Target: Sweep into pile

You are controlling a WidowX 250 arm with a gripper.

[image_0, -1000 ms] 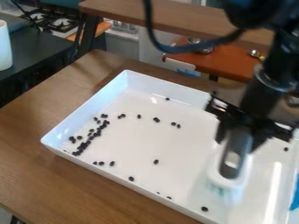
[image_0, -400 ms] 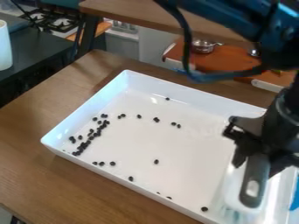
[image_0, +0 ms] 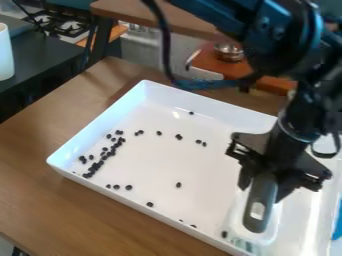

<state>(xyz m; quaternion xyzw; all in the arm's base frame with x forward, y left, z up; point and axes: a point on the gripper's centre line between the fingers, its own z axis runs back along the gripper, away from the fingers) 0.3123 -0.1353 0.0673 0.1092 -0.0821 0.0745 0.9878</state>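
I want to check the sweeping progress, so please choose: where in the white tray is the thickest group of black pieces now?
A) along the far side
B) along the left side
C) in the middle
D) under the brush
B: the black pieces crowd in a band near the left wall of the white tray, while elsewhere they lie scattered.

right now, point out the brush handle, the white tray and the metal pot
brush handle (image_0: 260, 205): camera view, its grey grip
white tray (image_0: 100, 121): camera view, its left wall
metal pot (image_0: 229, 52): camera view, its side

No lettering, numbers or signs can be read anywhere in the frame. No label or brand is legible either.
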